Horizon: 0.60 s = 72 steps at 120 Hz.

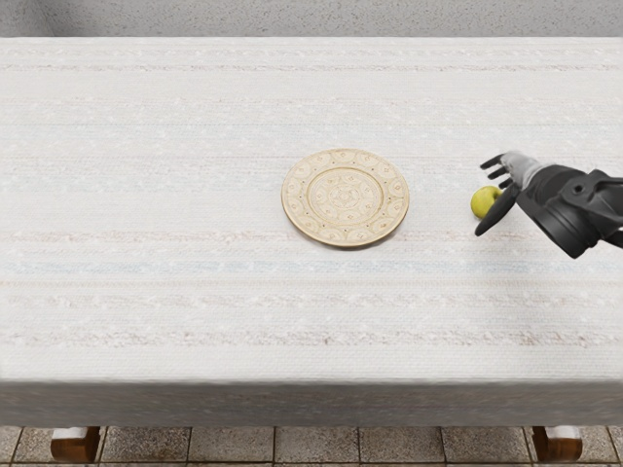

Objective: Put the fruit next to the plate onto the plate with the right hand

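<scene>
Right robot hand (508, 183) at the end of a dark, bulky forearm, in from the picture's right edge and low over the right part of the counter (175, 292). Spread wide rather than pressed together: fingers (494, 165) fanned out on the far side, thumb (487, 220) pointing down and left on the near side. No closed grip on anything. Between fingers and thumb, in front of the open palm, the fruit (483, 201): small, round, yellow-green, resting on the counter's pale striped cloth. Touching the palm or just clear of it: cannot tell, its right flank hidden behind the hand. Kind of fruit too small to make out. Arm cut off by the frame past the forearm. Further left, apart from the fruit with bare cloth between, the plate (346, 197): round, cream, ringed with fine ornament, lying flat near the counter's middle. Fruit to the right of the plate, not on it. Along the bottom, below the counter's front edge, two wooden legs (76, 444) and a strip of tiled floor (292, 446), both cut off. Along the top, a band of grey wall (292, 17).
</scene>
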Motion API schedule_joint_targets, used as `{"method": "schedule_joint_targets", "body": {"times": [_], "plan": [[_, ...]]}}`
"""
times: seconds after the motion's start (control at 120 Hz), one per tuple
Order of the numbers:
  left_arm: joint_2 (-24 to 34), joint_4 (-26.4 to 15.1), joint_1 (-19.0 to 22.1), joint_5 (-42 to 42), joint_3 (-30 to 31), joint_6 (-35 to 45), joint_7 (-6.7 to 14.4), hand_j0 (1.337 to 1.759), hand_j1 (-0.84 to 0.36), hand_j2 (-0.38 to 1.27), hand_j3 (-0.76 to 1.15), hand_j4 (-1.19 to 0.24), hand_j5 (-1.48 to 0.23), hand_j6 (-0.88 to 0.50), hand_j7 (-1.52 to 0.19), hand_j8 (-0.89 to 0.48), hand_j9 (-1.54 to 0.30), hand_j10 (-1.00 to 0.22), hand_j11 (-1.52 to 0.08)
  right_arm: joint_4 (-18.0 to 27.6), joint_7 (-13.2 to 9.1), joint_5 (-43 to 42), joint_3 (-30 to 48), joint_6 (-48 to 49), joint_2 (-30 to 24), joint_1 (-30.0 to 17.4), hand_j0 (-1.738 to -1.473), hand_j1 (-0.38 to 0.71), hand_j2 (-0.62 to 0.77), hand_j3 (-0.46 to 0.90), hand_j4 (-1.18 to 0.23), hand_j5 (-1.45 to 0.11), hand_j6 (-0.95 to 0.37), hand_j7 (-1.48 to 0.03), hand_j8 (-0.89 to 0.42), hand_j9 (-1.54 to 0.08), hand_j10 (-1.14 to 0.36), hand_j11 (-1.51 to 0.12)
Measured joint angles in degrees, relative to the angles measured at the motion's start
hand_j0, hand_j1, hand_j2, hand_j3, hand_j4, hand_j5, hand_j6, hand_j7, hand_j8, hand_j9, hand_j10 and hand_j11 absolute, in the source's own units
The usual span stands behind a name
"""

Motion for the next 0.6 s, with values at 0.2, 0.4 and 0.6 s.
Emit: {"method": "schedule_joint_targets", "body": {"times": [0.2, 0.4, 0.6], "plan": [[0.0, 0.0, 0.0, 0.0, 0.0, 0.0, 0.0, 1.658, 0.06, 0.05, 0.00, -0.24, -0.32, -0.24, -0.32, -0.24, -0.32, -0.24, -0.32, -0.5, 0.0, -0.1, -0.3, -1.3, 0.2, -0.2, -1.658, 0.00, -0.06, 0.00, -0.29, -0.38, -0.29, -0.38, -0.29, -0.38, -0.29, -0.38], [0.0, 0.0, 0.0, 0.0, 0.0, 0.0, 0.0, 1.658, 0.06, 0.05, 0.00, -0.24, -0.32, -0.24, -0.32, -0.24, -0.32, -0.24, -0.32, -3.2, 0.0, -0.2, -0.4, -2.0, 2.6, -0.6, -1.658, 0.03, -0.06, 0.00, -0.33, -0.41, -0.33, -0.42, -0.34, -0.42, -0.32, -0.42], [0.0, 0.0, 0.0, 0.0, 0.0, 0.0, 0.0, 1.658, 0.06, 0.05, 0.00, -0.24, -0.32, -0.24, -0.32, -0.24, -0.32, -0.24, -0.32, -4.2, 0.0, -0.5, -1.5, -3.0, 3.3, -0.7, -1.658, 0.09, -0.06, 0.00, -0.39, -0.46, -0.38, -0.48, -0.41, -0.48, -0.38, -0.48]]}}
